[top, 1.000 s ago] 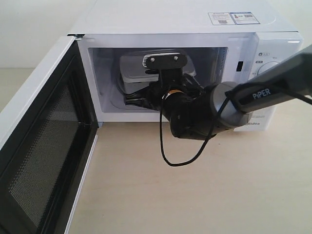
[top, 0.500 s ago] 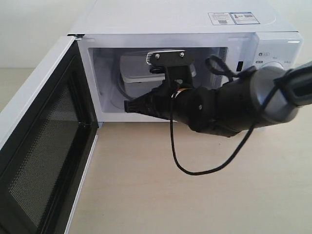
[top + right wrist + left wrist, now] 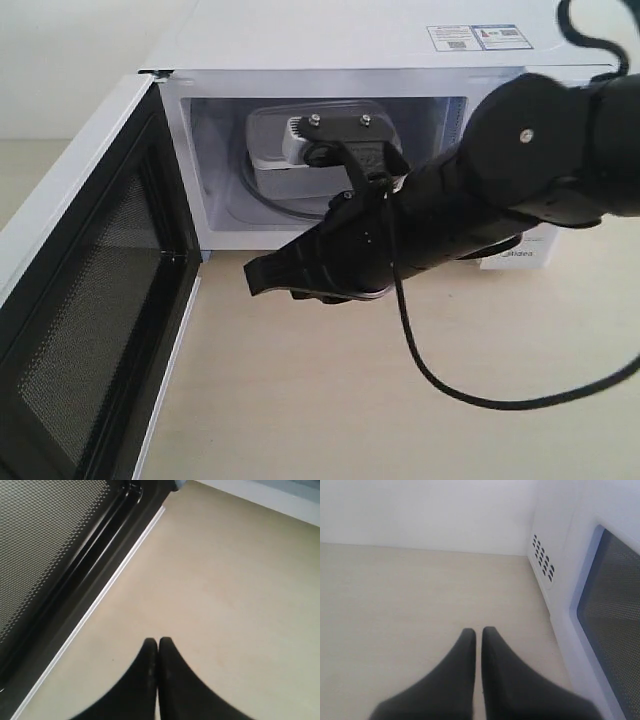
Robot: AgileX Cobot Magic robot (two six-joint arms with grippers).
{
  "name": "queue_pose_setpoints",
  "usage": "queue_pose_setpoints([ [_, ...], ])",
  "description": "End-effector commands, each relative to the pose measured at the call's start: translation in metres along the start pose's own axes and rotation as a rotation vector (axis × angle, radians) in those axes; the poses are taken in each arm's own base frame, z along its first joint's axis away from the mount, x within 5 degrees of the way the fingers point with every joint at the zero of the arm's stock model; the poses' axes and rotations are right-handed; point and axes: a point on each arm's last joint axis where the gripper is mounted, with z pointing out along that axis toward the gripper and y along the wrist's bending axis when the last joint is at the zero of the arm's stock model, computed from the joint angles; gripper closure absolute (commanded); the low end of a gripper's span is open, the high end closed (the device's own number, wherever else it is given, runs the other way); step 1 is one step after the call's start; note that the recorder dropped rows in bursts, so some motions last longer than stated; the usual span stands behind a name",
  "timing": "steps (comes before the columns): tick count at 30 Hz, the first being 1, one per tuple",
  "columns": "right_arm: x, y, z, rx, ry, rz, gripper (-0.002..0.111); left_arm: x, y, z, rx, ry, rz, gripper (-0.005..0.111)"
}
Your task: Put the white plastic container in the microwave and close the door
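The white plastic container (image 3: 268, 140) sits inside the microwave (image 3: 350, 40) on the glass turntable, partly hidden by my right wrist camera mount. The door (image 3: 90, 290) stands wide open to the left, its dark mesh window facing inward. My right gripper (image 3: 254, 277) is outside the cavity, over the table in front of the opening. It is shut and holds nothing, as the right wrist view (image 3: 158, 641) also shows. My left gripper (image 3: 477, 631) is shut and empty over the table, near the door's outer face (image 3: 615, 610).
The pale wooden table (image 3: 350, 400) extends in front of the microwave. A black cable (image 3: 470, 395) loops down from my right arm over the table. The door's black inner frame (image 3: 75, 580) lies close beside my right gripper. Vent holes (image 3: 543, 562) mark the microwave's side wall.
My right gripper has pulled back out of the cavity toward the front left, leaving the container inside. The door has not moved.
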Motion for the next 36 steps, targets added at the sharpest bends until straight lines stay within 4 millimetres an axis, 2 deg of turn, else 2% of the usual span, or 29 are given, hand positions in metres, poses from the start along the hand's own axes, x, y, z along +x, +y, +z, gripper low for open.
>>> queue_pose_setpoints([
  [1, 0.013, 0.004, -0.028, -0.015, -0.011, 0.000, 0.108, 0.001, 0.000, 0.000, -0.004, 0.004, -0.009, 0.102],
  [5, 0.029, 0.006, -0.050, -0.030, -0.021, 0.014, 0.108, 0.001, 0.000, 0.000, -0.004, 0.004, -0.009, 0.102],
  [10, 0.042, 0.013, -0.070, -0.082, 0.051, 0.005, 0.108, 0.001, 0.000, 0.000, -0.004, 0.004, -0.009, 0.102],
  [15, 0.040, 0.014, -0.073, -0.081, 0.025, -0.001, 0.108, 0.001, 0.000, 0.000, -0.004, 0.004, -0.009, 0.102],
  [20, 0.042, 0.009, -0.073, -0.031, 0.044, -0.147, 0.108, 0.001, 0.000, 0.000, -0.004, 0.004, -0.009, 0.102],
  [24, 0.038, 0.004, -0.078, 0.005, 0.009, -0.162, 0.108, 0.001, 0.000, 0.000, -0.004, 0.004, -0.009, 0.102],
  [27, 0.030, 0.008, -0.095, 0.014, -0.128, -0.200, 0.108, 0.001, 0.000, 0.000, -0.004, 0.004, -0.009, 0.102],
  [31, 0.022, 0.006, -0.139, 0.063, -0.346, -0.299, 0.108, 0.001, 0.000, 0.000, -0.004, 0.004, -0.009, 0.102],
  [33, 0.026, -0.003, -0.160, 0.110, -0.438, -0.272, 0.108, 0.001, 0.000, 0.000, -0.004, 0.004, -0.009, 0.102],
  [36, 0.045, -0.022, -0.191, 0.215, -0.571, -0.198, 0.108, 0.001, 0.000, 0.000, -0.004, 0.004, -0.009, 0.102],
])
